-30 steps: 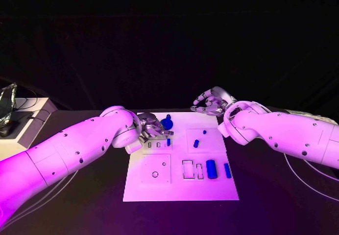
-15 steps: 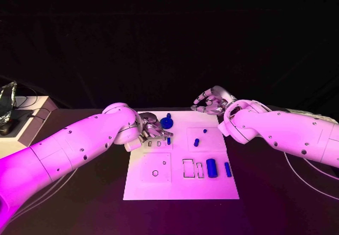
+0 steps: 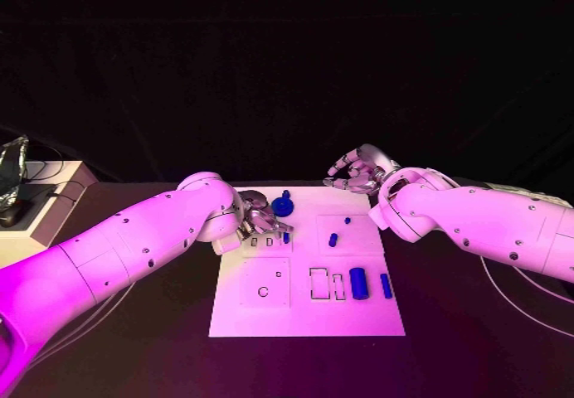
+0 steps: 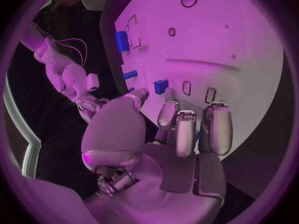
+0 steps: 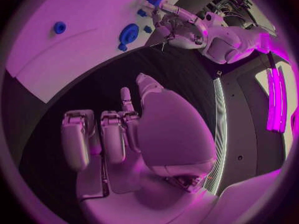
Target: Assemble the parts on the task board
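At frame centre, the left silver robot hand (image 3: 260, 219) hovers half-curled and empty over the white rectangular task board (image 3: 306, 315), the right silver robot hand (image 3: 354, 173) likewise empty at its top-right corner.

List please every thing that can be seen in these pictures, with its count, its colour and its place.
task board: one, white, middle of the black table.
round part: one, blue, far edge of the board, beside the left hand.
small parts: two, blue, far right area of the board, one near the other.
long parts: two, blue, near right area, side by side next to the rectangular slots.
table: one, black, under the board.
box: one, white, at the table's far left, with cables on it.
left hand: one, silver, over the board's far left area.
right hand: one, silver, beyond the board's far right corner, holding nothing.
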{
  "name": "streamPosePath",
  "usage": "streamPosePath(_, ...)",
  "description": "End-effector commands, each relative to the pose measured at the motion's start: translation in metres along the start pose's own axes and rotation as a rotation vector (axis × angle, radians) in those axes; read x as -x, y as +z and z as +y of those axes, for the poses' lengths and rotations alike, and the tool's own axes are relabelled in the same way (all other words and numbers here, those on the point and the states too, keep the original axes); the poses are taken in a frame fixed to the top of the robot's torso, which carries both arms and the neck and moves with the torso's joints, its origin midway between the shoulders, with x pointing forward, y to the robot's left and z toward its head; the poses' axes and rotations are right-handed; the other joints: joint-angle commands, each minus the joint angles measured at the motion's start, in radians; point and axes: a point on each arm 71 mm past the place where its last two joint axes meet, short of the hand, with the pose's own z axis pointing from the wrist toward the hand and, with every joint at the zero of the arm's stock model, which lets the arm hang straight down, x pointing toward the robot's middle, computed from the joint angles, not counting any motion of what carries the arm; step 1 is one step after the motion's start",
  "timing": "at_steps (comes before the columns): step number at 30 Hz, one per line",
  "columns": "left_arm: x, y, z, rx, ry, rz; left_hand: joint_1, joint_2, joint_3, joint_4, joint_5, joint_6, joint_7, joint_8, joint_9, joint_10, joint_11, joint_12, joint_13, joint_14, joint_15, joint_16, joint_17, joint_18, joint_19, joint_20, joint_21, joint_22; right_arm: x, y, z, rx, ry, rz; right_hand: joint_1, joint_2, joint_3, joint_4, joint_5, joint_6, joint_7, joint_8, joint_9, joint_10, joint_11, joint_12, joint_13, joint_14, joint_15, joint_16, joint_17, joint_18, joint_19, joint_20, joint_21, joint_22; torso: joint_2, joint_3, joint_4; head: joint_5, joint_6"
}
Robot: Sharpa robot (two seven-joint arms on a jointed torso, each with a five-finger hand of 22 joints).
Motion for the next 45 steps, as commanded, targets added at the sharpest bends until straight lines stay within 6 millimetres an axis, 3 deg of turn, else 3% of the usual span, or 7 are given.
streamPosePath(1,-0.0015,0.0006,-0.0016,0.002,0.018,0.023,-0.010,-0.003,0.007,-0.002,-0.005,0.004,0.003,-0.004,0.002,-0.008,-0.001,-0.006,-0.004,0.101,0.007,0.006,0.260,-0.006,0.001,0.001,0.003,0.007,-0.0011,0.0002,0.0010,0.008,-0.012,0.011,-0.004,-0.010,0.004,0.003,0.004,-0.009,-0.001,0.004,0.001,0.058,-0.002,-0.001,0.215,0.091,-0.002,-0.001,0.207,-0.006,0.075,-0.002,-0.001,0.228,0.000,0.0001,-0.0002,0.000,-0.002)
streamPosePath(45,-0.0051,0.0072,-0.0022,0.006,-0.002,0.058,0.003,-0.006,0.025,-0.010,-0.008,-0.006,0.005,-0.006,0.020,-0.028,0.001,-0.024,-0.028,0.100,0.009,0.004,0.256,-0.005,-0.006,0.004,0.000,0.000,-0.0058,0.0030,0.0048,0.011,-0.012,0.020,-0.009,-0.010,0.005,0.005,0.003,-0.009,-0.001,0.006,0.005,0.057,-0.002,-0.002,0.214,0.091,-0.002,-0.002,0.205,-0.006,0.075,-0.002,-0.002,0.227,0.001,0.0005,-0.0005,0.000,-0.021)
